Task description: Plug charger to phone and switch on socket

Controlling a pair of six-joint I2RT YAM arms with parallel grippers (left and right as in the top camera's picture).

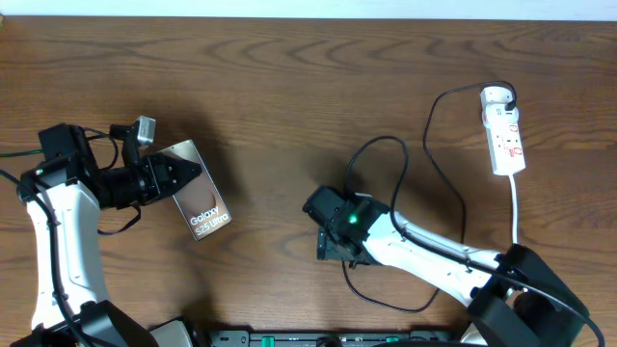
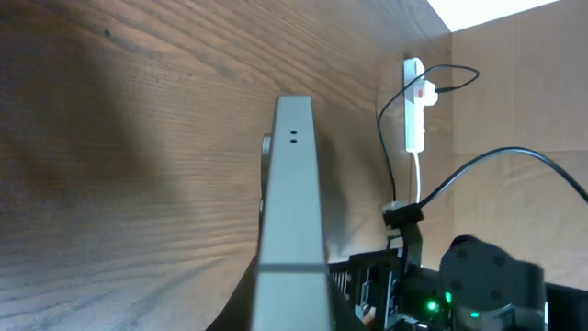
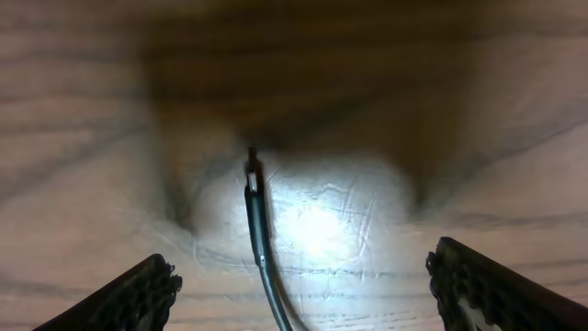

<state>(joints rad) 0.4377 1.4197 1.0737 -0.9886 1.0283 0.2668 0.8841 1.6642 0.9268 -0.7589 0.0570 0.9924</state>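
The phone (image 1: 201, 200), a bronze slab with white "Galaxy" lettering, is held above the left of the table. My left gripper (image 1: 185, 175) is shut on its upper-left end. In the left wrist view the phone (image 2: 292, 175) shows edge-on between the jaws (image 2: 294, 311). The charger (image 1: 381, 141) is a thin black cable that loops from the socket (image 1: 503, 130) to beneath my right gripper (image 1: 328, 231). In the right wrist view its plug tip (image 3: 252, 176) lies on the wood between the open, empty fingers (image 3: 303, 294). The white socket also shows in the left wrist view (image 2: 413, 110).
The socket's white cord (image 1: 516, 207) runs down the right side. The right arm (image 1: 434, 255) stretches across the lower right over the cable loops. The wooden table's far edge (image 1: 308, 17) runs along the top.
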